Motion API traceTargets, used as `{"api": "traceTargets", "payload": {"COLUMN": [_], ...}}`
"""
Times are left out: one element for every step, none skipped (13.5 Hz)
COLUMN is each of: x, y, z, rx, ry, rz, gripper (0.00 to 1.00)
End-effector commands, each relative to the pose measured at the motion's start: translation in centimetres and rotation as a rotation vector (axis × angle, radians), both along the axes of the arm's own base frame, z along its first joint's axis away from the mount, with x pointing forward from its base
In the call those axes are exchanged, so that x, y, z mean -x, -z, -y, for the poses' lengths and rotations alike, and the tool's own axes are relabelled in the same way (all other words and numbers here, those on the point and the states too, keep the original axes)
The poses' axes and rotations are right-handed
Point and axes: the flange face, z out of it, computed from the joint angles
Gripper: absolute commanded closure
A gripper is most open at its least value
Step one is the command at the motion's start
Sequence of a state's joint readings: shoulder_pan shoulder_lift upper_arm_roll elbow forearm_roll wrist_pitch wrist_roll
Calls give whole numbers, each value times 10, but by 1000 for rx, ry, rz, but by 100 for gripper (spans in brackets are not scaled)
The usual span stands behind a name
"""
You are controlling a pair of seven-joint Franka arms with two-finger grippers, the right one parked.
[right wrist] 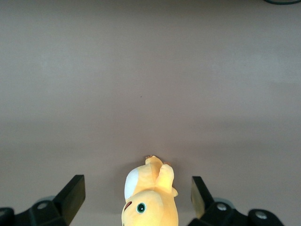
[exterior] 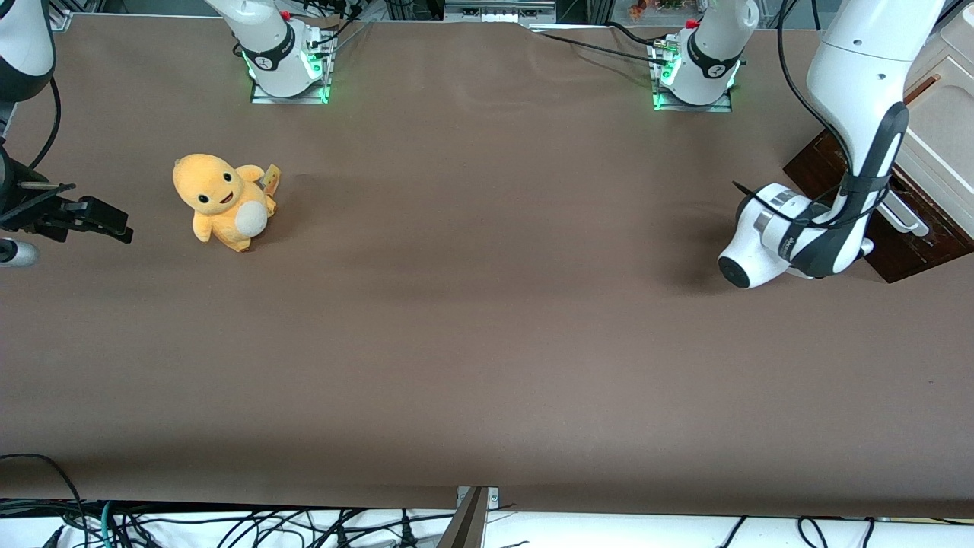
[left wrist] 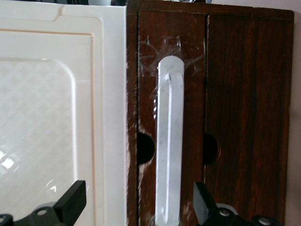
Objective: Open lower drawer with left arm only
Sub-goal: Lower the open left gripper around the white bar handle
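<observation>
The lower drawer (left wrist: 235,117) fills the left wrist view as a dark-brown wooden front with a long white bar handle (left wrist: 169,141) taped on at its end. My left gripper (left wrist: 136,205) is open and faces this front. The handle's end lies between the two black fingertips (left wrist: 70,202), nearer one of them and touching neither. None of the drawer's inside shows. In the front view the left arm (exterior: 860,114) reaches down to the drawer (exterior: 924,240) at its own end of the table, and its wrist hides the gripper there.
A cream cabinet panel (left wrist: 56,117) sits right beside the drawer front, and the cream cabinet (exterior: 943,129) rises above the drawer. A yellow plush toy (exterior: 224,199) stands toward the parked arm's end of the brown table (exterior: 487,342).
</observation>
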State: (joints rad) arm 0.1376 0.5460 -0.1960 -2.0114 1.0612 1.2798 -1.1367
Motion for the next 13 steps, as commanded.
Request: {"api": "traceTargets", "payload": {"x": [14,21,25,26,26,26,26,26,27,27,27,25,25], "y": [11,19,26,28,29,29,29,29,29,32,34,33,33], "z": [-22,-25,-26,-26,-28,-28,-28,-29,-32,-33,-33,-32,-32], "rx": [-23,-38,-56,-58,-58,-57,-56,-52,-51,-50,-50,-51,-52], "ry": [47,62,77,79,76,75,75,74,68,66,69,74,74], "rz": [28,38,40,41,38,38,36,28,26,22,21,21,20], "gripper": [0,0,1,7,13,23,32,39,44,53,58,58,62]}}
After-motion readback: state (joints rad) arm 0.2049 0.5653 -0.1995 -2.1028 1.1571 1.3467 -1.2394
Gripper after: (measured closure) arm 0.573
